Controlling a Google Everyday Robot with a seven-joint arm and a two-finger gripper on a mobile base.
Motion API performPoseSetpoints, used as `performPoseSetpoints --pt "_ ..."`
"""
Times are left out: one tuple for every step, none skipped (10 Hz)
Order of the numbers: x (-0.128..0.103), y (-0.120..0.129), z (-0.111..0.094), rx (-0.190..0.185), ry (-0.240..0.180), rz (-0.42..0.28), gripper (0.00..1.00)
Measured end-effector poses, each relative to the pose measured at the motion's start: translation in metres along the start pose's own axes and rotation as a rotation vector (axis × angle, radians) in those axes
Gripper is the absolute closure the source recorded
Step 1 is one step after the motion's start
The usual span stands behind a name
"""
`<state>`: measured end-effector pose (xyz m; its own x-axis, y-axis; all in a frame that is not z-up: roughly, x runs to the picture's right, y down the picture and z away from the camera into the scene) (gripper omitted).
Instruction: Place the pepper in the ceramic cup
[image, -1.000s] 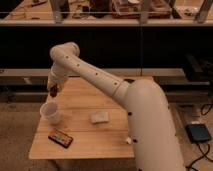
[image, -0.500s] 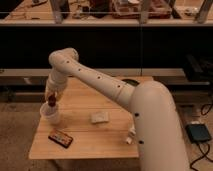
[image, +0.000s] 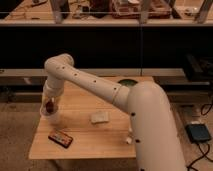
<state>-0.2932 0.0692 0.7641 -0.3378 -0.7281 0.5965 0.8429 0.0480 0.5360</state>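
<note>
The white ceramic cup (image: 53, 119) stands on the left part of the wooden table (image: 85, 145). My gripper (image: 50, 104) hangs at a slant over the cup, its tips at the cup's rim. It is opening around the small dark red pepper (image: 49, 106), which sits at the cup's mouth. The lower part of the pepper is hidden by the cup and the fingers.
A flat black-and-orange box (image: 60, 138) lies near the front left edge. A pale flat block (image: 99, 117) lies mid-table. A green bowl (image: 128, 81) is at the back, partly behind my arm. A small white object (image: 129, 140) sits by the arm.
My gripper has moved mostly sideways with the pepper, to the cup's rim. Nothing else on the table has moved.
</note>
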Motion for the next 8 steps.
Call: performPoseSetpoints --pt "-0.0006 -0.0004 0.0036 -0.003 -0.003 -0.012 0.38" --pt "-0.0009 -0.0012 0.0075 -0.008 -0.005 -0.025 0.29" --pt "-0.0001 -0.0022 0.0106 -0.011 -0.004 -0.037 0.21" --pt "0.0015 -0.0021 0.0106 -0.011 0.001 -0.043 0.20" --pt "0.0023 -0.0014 0.0106 -0.010 0.003 -0.045 0.20" --pt "0.0033 -0.0016 0.0106 -0.009 0.006 -0.049 0.20" --pt "0.0042 -0.0037 0.0103 -0.008 0.011 -0.055 0.20" --pt "0.0056 -0.0041 0.0082 -0.008 0.017 -0.057 0.20"
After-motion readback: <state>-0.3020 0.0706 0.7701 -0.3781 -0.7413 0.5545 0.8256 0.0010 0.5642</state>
